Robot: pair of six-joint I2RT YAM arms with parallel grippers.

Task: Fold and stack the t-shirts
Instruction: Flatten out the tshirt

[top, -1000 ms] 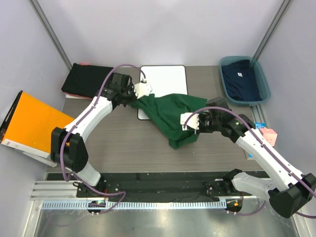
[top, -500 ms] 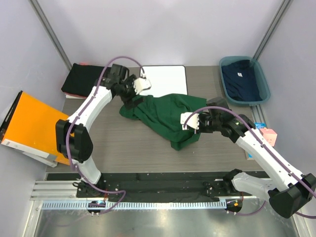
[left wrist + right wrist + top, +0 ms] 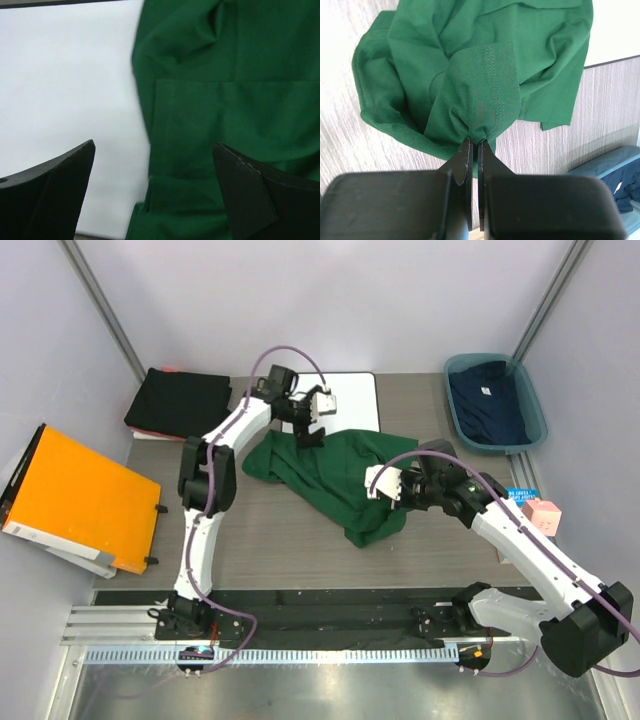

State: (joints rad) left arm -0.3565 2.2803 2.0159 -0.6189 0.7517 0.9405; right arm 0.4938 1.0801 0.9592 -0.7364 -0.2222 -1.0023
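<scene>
On the tabletop the dark green t-shirt lies crumpled in the middle, its far edge over the white board. The step seems to be spreading it flat before folding. For this, both sides should be held at a hem or sleeve and drawn apart evenly, low over the surface, so the cloth does not bunch. The left arm reaches far forward, and the left end effector is spread wide above the shirt's edge, holding nothing. The right arm bends inward — the right end effector pinches a gathered fold of the shirt.
</scene>
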